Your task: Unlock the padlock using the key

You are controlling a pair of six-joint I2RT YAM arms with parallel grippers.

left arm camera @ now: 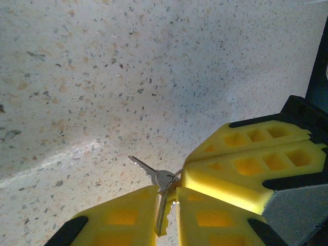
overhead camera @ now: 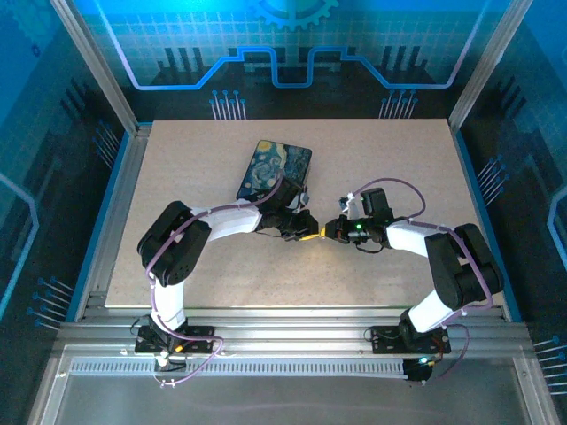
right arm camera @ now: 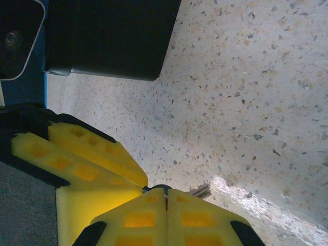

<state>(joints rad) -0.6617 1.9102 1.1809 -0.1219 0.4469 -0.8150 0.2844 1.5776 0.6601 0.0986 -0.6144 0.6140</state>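
Together — left claw [left arm camera: 167, 201] and right claw [right arm camera: 165, 197] both pinch the keys [left arm camera: 158, 179]

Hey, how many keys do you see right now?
2, both on one ring. One key juts out toward the upper left; the other key hangs between the left end effector's fingers. More may be hidden.

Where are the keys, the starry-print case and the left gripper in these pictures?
keys [left arm camera: 160, 179]: left wrist view, on the key heads.
starry-print case [overhead camera: 276, 166]: top external view, on the middle of its lid.
left gripper [left arm camera: 168, 197]: left wrist view, midway between its yellow fingertips.
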